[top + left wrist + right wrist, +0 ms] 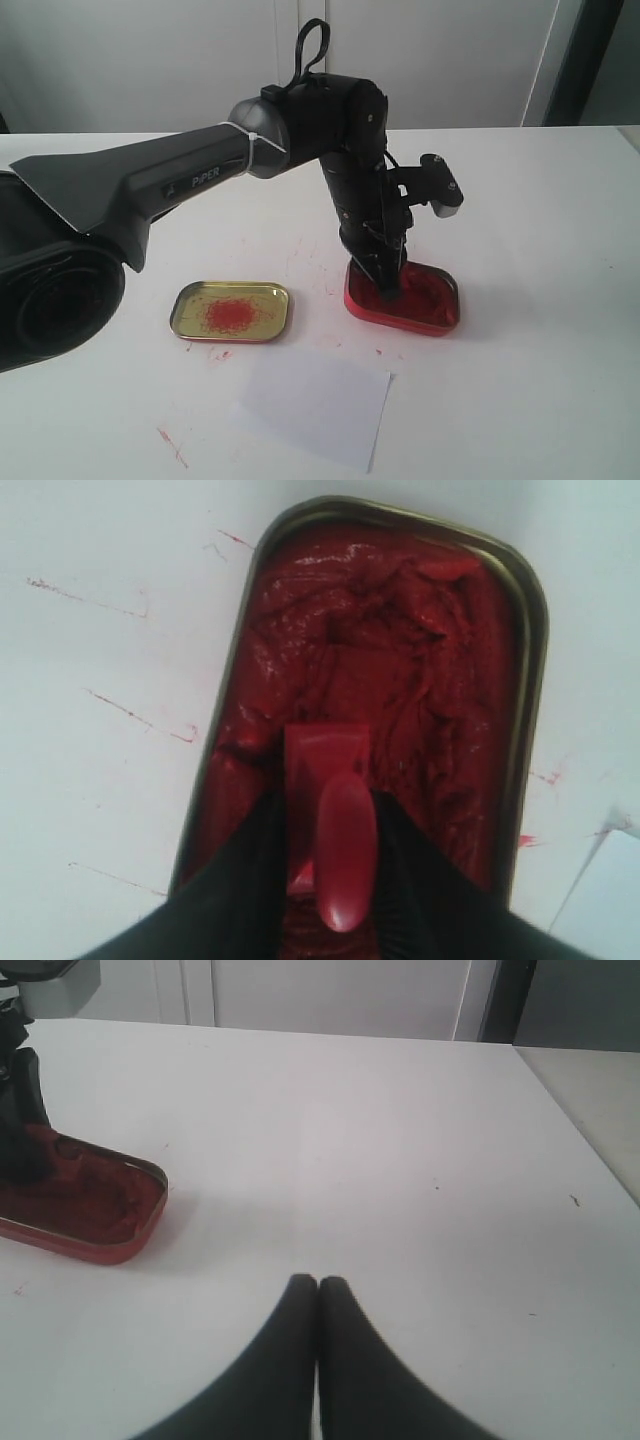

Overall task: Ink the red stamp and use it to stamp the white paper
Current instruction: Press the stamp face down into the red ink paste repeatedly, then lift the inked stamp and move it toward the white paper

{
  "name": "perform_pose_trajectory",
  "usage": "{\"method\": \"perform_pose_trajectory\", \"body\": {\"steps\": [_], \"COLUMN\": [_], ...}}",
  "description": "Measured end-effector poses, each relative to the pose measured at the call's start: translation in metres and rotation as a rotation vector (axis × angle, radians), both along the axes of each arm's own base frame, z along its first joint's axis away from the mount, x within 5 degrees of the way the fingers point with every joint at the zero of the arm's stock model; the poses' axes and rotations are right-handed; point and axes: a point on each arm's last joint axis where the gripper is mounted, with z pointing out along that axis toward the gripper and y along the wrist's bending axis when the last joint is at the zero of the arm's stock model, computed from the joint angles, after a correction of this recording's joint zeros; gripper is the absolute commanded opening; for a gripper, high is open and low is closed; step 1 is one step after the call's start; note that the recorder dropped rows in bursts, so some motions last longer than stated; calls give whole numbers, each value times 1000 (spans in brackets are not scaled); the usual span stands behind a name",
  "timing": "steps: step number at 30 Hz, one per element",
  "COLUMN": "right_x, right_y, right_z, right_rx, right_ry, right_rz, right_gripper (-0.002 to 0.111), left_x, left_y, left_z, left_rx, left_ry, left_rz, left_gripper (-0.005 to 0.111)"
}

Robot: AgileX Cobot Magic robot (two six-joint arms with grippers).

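My left gripper [388, 288] points straight down into the red ink tin [434, 304]. In the left wrist view that gripper [330, 815] is shut on the red stamp [340, 830], its black fingers clamped on the knobbed handle. The stamp's rectangular base presses into the red ink paste [400, 670]. The white paper [315, 405] lies flat near the table's front, with no imprint visible on it from here. My right gripper [318, 1285] is shut and empty over bare table, off to the side of the ink tin [85, 1210]. The exterior view does not show the right arm.
A shallow gold tin lid [232, 310] smeared with red lies left of the ink tin. Red streaks mark the white tabletop [172, 446] around both tins. A white wall and cabinet doors stand behind the table.
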Motion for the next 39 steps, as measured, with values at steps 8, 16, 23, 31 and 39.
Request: {"method": "perform_pose_trajectory", "body": {"steps": [8,16,23,31,39], "right_x": [0,0,0,0,0], "right_y": [0,0,0,0,0], "right_z": [0,0,0,0,0], "right_rx": [0,0,0,0,0], "right_ry": [0,0,0,0,0], "right_rz": [0,0,0,0,0], "right_gripper": [0,0,0,0,0], "left_x": [0,0,0,0,-6], "left_y": [0,0,0,0,6], "left_z": [0,0,1,5,39], "left_rx": [-2,-3,-7,-17,-49], "left_ry": [-1,-3,-7,-12,-37], "left_rz": [0,1,1,2,10], "left_gripper": [0,0,0,0,0]}}
